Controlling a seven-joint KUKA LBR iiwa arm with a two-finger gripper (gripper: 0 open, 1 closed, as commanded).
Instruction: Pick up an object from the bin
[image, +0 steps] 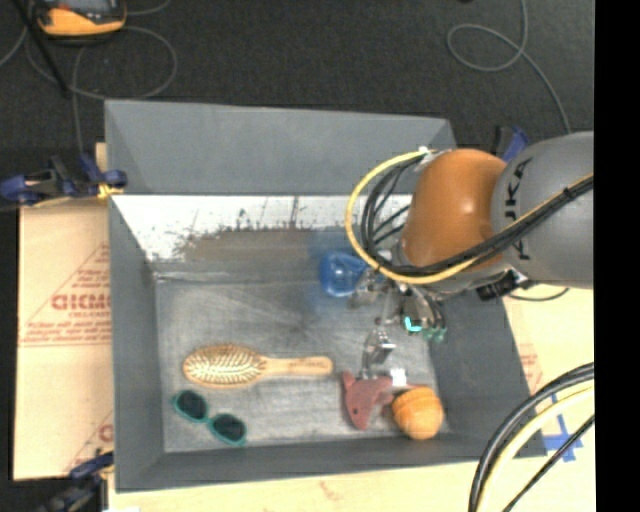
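My gripper hangs in the right half of the bin, below the arm's wrist. Just under it, toward the front wall, lies a dark red, flat, irregular piece with a small white bit at its upper right. An orange ball-like thing rests against that piece's right side in the front right corner. A blue translucent thing lies behind and to the left of the gripper, near the back wall.
A wooden hairbrush lies across the middle of the floor, bristles up and handle pointing right. Dark green sunglasses lie at the front left. The arm and its cables hang over the bin's right side.
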